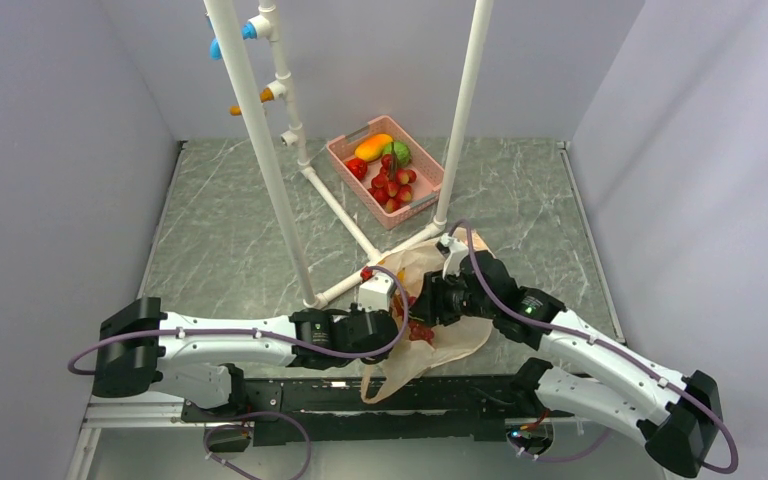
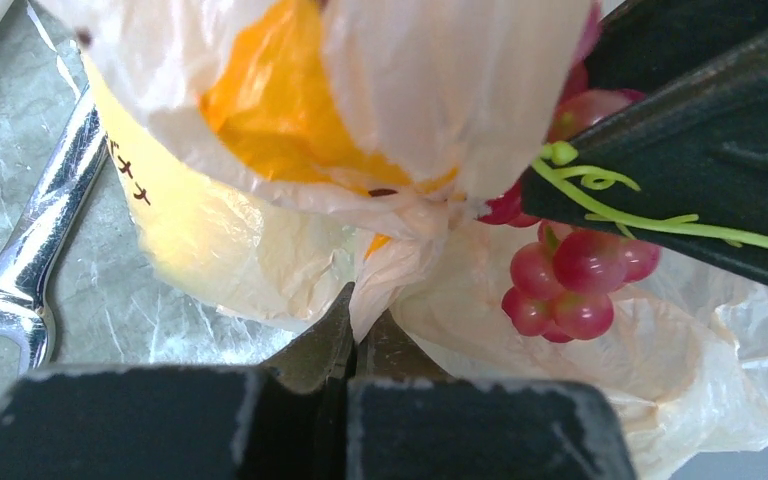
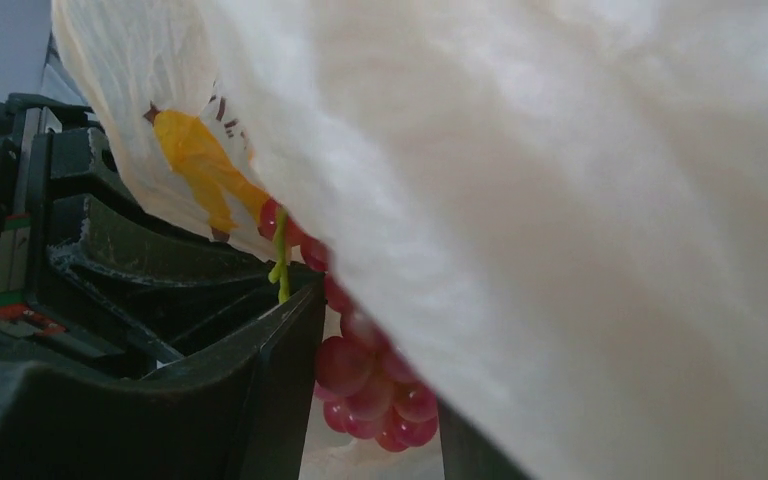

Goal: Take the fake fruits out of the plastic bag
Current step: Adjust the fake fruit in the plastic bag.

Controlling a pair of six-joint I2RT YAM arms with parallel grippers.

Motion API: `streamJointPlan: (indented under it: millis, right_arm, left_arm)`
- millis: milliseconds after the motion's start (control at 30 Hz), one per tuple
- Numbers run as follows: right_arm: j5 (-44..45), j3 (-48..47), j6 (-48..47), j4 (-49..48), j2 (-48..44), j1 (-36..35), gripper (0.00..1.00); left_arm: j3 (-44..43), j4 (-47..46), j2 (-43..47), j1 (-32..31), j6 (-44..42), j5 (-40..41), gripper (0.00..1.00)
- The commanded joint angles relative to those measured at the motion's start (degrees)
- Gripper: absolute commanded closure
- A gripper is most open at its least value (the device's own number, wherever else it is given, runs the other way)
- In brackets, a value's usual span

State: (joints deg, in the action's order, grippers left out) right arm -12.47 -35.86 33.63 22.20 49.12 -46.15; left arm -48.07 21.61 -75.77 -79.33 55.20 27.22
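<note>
The peach plastic bag (image 1: 447, 345) lies crumpled between my two arms near the table's front. My left gripper (image 2: 365, 310) is shut on a pinched fold of the plastic bag (image 2: 260, 250). A yellow fruit (image 2: 280, 110) shows through the film above it. A bunch of red-purple grapes (image 3: 370, 385) hangs at the bag's mouth, between the fingers of my right gripper (image 3: 380, 370). Those jaws stand apart around the bunch, and the green stem (image 2: 610, 190) is draped over one finger (image 2: 720, 140). Bag film hides most of the other right finger. From above, the grapes (image 1: 421, 331) sit just under both grippers.
A pink slotted basket (image 1: 430, 160) with other toy fruits stands at the back. A white pipe frame (image 1: 260, 150) rises left of centre, its base bars (image 1: 345, 215) running across the table. A metal wrench (image 2: 30, 250) lies on the table left of the bag.
</note>
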Motion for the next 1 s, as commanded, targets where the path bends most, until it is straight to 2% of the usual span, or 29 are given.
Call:
streamJointPlan:
  millis: [0,133,367,467,533,567,600,633,833,933,967]
  right_arm:
    - [0.9,-0.7,-0.3,1.5,-2.3,0.1,0.50]
    - [2.1,-1.0,-0.6,3.7,-3.2,0.1,0.44]
    - [4.8,2.3,-2.8,2.3,-1.3,0.0,0.43]
    - [9.8,0.0,-2.0,8.0,-0.1,-0.2,0.42]
    - [14.7,-2.3,0.8,12.8,0.2,-0.6,0.38]
    - [16.8,-3.2,2.9,14.9,0.3,-0.6,0.33]
    - [17.7,-3.9,4.6,17.1,0.3,-0.6,0.05]
    - [17.6,-4.3,5.6,17.7,-0.2,-0.6,0.01]
    - [15.7,-3.6,5.3,16.1,-6.6,-1.1,0.02]
    - [13.1,-5.5,4.1,16.1,-6.1,-1.2,0.16]
    - [12.8,-5.6,3.9,15.4,-6.2,-1.3,0.25]
  left_arm:
    - [-0.4,-1.2,0.8,-0.3,0.3,0.7,1.00]
    - [-0.5,-1.5,0.6,-0.3,0.2,0.5,1.00]
    - [-0.6,-1.9,0.3,-0.3,0.1,0.2,1.00]
    - [-1.0,-1.1,-0.1,-0.3,0.4,0.1,1.00]
    - [-0.6,-1.1,0.0,-0.3,0.7,0.0,1.00]
    - [-0.3,-1.4,0.2,-0.3,0.8,0.0,1.00]
    - [0.1,-1.7,0.3,-0.3,0.9,0.1,1.00]
    - [0.4,-1.7,0.4,-0.3,1.0,0.3,1.00]
    - [0.0,-2.0,-0.1,-0.3,0.7,0.4,1.00]
    - [-0.6,-1.3,-0.7,-0.3,0.5,0.2,1.00]
    - [-0.6,-1.3,-0.8,-0.3,0.4,0.2,1.00]
